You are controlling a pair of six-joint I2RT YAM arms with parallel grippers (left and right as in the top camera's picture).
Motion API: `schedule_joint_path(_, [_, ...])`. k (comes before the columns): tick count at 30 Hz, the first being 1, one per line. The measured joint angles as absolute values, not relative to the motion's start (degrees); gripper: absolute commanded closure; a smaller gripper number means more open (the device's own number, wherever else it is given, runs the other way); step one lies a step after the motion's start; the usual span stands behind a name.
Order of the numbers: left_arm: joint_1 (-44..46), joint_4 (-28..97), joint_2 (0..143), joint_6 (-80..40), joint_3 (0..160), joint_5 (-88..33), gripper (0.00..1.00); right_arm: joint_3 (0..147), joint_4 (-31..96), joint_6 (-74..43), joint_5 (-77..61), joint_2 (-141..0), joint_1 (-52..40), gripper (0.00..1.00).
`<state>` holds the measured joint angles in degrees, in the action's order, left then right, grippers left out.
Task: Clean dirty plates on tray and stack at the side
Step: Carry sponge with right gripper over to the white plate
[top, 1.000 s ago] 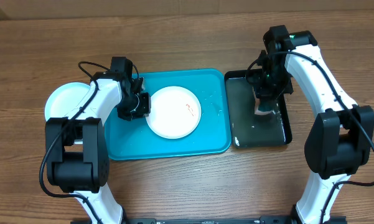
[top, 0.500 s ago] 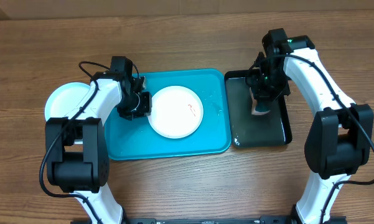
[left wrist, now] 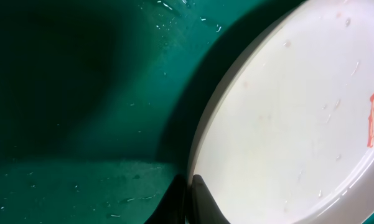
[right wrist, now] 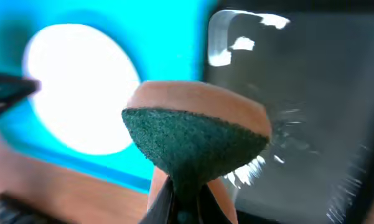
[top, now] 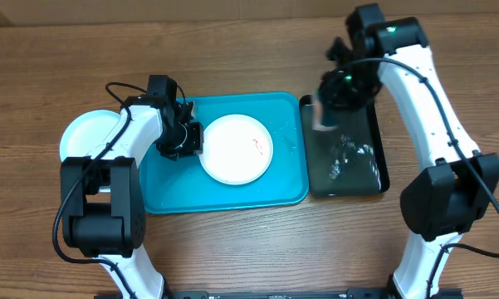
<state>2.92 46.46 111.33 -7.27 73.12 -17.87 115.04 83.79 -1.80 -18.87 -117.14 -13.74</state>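
Sponge clamped in the right tool hangs past the right rim of the tray, whose middle carries the white plate, pinched by the left tool.

1 plate in the large tray, side plate, possibly stacked, left of it, small tray right

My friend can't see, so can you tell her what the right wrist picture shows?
A sponge, green scrubby side facing the camera, is pinched in the right gripper. Behind it, blurry, a white plate sits on the blue tray at left, and a wet black tray is at right.
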Motion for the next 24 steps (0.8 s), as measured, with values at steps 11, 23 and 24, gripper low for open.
schedule_joint_path(11, [2.9, 46.0, 111.3, -7.3, 73.1, -19.0, 0.96, 114.7, 75.2, -4.6, -20.1, -117.1, -30.2, 0.96])
schedule_joint_path(23, [3.0, 45.8, 111.3, -7.3, 73.1, -19.6, 0.96, 113.6, 73.1, -11.0, 1.2, -120.9, -38.0, 0.96])
schedule_joint_path(24, [3.0, 45.8, 111.3, -7.3, 73.1, -19.6, 0.96, 113.5, 73.0, -11.3, 2.0, -121.6, -38.0, 0.96])
